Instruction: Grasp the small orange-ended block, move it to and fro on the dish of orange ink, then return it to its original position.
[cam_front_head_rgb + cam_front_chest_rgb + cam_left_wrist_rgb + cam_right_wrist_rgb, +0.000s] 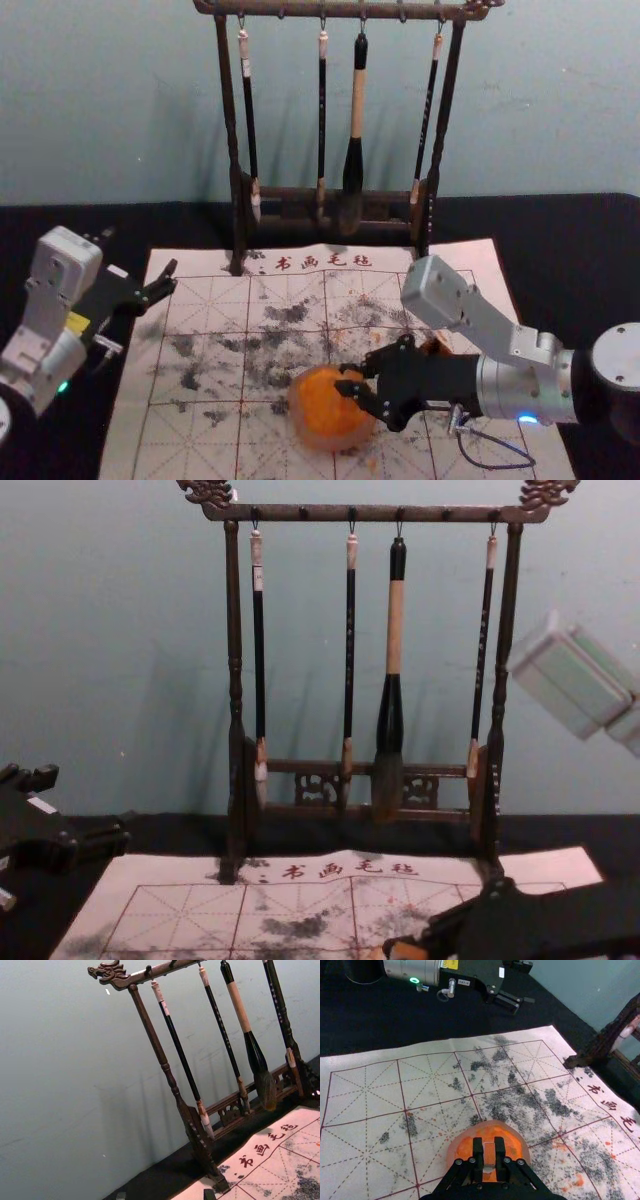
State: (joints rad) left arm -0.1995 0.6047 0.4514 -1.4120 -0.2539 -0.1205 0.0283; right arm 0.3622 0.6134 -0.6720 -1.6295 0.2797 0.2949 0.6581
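In the head view my right gripper (346, 380) reaches in over the dish of orange ink (322, 405). In the right wrist view the small block (489, 1154), orange with a pale end, is held between the fingers of my right gripper (489, 1152), directly over the orange ink dish (462, 1147). Whether it touches the ink cannot be told. My left gripper (172, 279) is parked at the mat's left edge with its fingers apart; its fingertips also reach into the left wrist view, where the left gripper (165, 1195) has nothing between them.
A gridded calligraphy mat (200, 440) with black and orange smudges lies on the black table. Behind it stands a dark wooden rack (234, 680) with several hanging brushes, the thick one (395, 630) near its middle. An orange-brown object (436, 346) shows partly behind the right gripper.
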